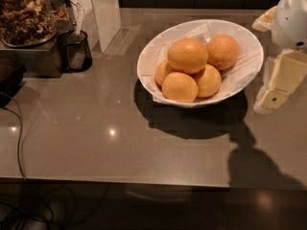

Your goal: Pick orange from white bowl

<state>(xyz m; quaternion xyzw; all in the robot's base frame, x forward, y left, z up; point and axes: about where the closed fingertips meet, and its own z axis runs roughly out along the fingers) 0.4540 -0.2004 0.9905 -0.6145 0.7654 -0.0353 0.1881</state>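
Observation:
The white bowl (145, 63), lined with white paper, stands on the grey-brown counter right of centre. It holds several oranges. The largest orange (187, 55) lies on top of the pile, toward the left. Smaller ones lie behind it to the right (222, 51) and below it at the front (180, 86). My gripper (274, 91), cream and white, hangs at the right edge of the camera view, just right of the bowl's rim and above the counter. It holds nothing that I can see, and part of it is cut off by the frame.
A small black mesh cup (75, 51) stands at the back left beside a metal stand with a glass jar of nuts (26, 13). A white upright box (104, 11) is behind them. A black cable (19, 143) runs along the left edge. The counter's front edge (120, 180) is near.

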